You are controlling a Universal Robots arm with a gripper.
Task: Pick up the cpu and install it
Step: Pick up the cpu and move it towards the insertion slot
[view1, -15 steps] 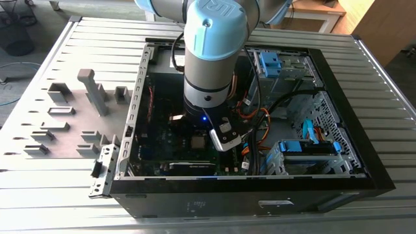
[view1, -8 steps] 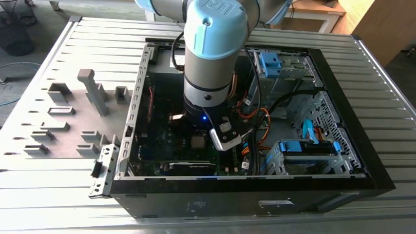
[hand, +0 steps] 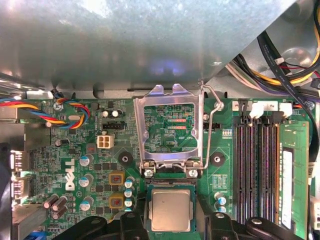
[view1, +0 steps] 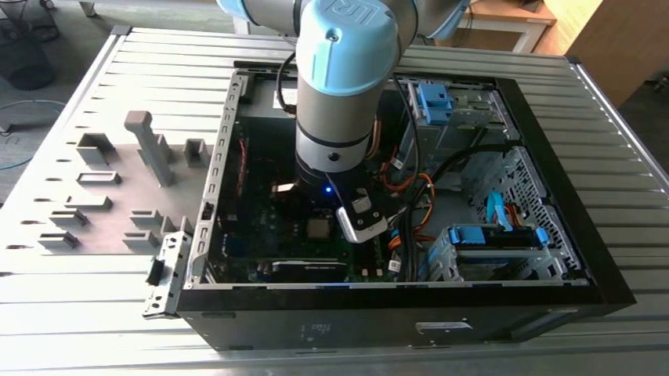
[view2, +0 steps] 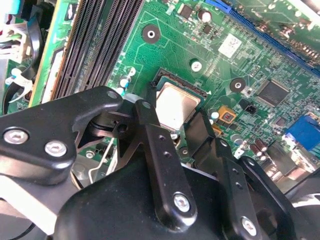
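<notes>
Silvery-grey cpu [hand: 171, 210] lies flat, seated on the green motherboard [hand: 220, 182] in the first wrist view, just beside the swung-open metal load plate [hand: 172, 94]; your gripper [hand: 173, 220] straddles it, jaws spread. Second wrist view — black fingers [view2: 151, 135] flank the cpu on two sides. Exterior view — your arm [view1: 334, 117] reaches down into the open computer case [view1: 313, 333].

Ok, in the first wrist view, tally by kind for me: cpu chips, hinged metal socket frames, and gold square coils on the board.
cpu: 1
open metal socket frame: 1
gold square coils: 2
Total: 4
</notes>
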